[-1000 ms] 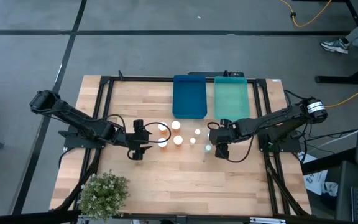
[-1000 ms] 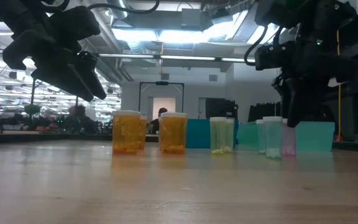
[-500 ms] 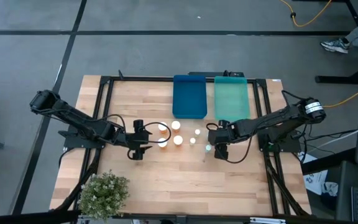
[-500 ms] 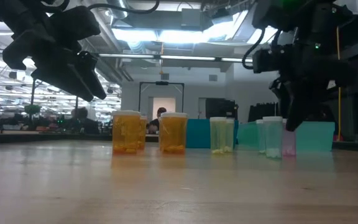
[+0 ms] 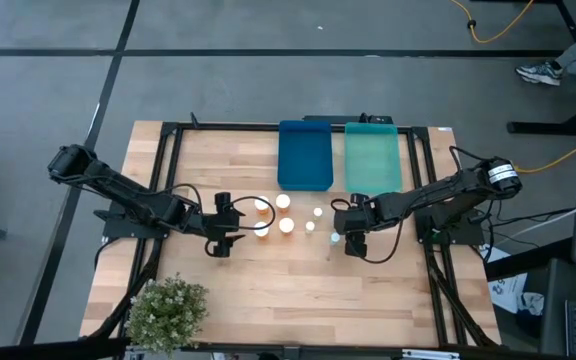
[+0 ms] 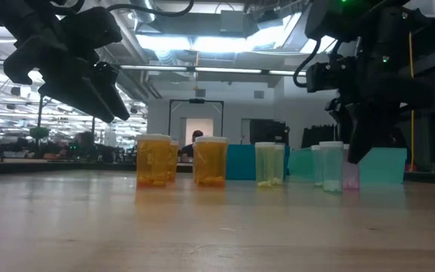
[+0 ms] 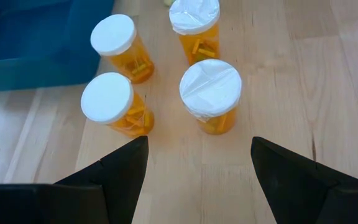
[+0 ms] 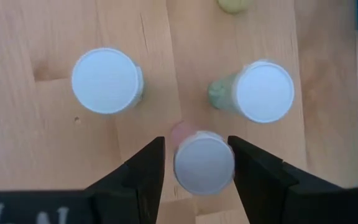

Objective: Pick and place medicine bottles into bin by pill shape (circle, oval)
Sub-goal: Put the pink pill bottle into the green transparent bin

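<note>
Four amber bottles (image 5: 273,215) with white caps stand upright on the table's middle; they also show in the left wrist view (image 7: 210,93). Smaller pale bottles (image 5: 314,219) stand to their right. My left gripper (image 5: 220,238) is open and hangs above the table just left of the amber bottles (image 7: 197,180). My right gripper (image 5: 346,238) is open. Its fingers stand on either side of the cap of a pale, pinkish bottle (image 8: 204,163), coming from above (image 6: 357,151). I cannot tell whether they touch it. Two more pale bottles (image 8: 107,81) (image 8: 263,90) stand just beyond.
A dark blue tray (image 5: 304,155) and a teal tray (image 5: 372,155) lie side by side at the far edge, behind the bottles. A potted plant (image 5: 168,312) stands at the near left corner. Bare wood lies toward the near edge.
My right gripper has gone a little toward the table's left and down, so that its fingers now reach lower around the pinkish bottle's top. The bottles have stayed in place.
</note>
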Controlling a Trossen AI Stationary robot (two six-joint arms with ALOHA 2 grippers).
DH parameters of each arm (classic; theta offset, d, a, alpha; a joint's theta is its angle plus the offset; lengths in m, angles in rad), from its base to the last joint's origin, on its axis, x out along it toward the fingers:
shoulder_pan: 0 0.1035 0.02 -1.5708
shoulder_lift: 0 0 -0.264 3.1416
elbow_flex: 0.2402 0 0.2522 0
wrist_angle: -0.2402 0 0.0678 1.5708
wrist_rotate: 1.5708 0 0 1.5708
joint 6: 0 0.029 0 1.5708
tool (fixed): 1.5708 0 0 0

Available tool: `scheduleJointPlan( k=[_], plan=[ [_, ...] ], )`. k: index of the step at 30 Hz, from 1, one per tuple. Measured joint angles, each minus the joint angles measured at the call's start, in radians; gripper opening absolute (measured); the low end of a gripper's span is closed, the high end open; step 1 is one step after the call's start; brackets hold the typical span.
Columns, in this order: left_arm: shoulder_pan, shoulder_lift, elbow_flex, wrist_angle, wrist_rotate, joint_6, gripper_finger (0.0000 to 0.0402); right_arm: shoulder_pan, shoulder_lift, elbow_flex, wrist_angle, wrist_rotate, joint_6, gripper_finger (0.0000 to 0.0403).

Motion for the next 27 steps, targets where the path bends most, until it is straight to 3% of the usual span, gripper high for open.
scheduleJointPlan(
  k=[9,15,23,27],
  plan=[
    [0.000,0.000,0.000,0.000,0.000,0.000,0.0277,0.000,0.000,0.000,0.002,0.000,0.002,0.0113],
    [0.000,0.000,0.000,0.000,0.000,0.000,0.0277,0.000,0.000,0.003,-0.017,-0.005,0.028,0.0109],
    [0.000,0.000,0.000,0.000,0.000,0.000,0.0277,0.000,0.000,0.129,-0.312,0.002,0.022,0.0109],
    [0.000,0.000,0.000,0.000,0.000,0.000,0.0277,-0.001,-0.007,0.241,-0.499,0.174,-0.010,0.0109]
  ],
)
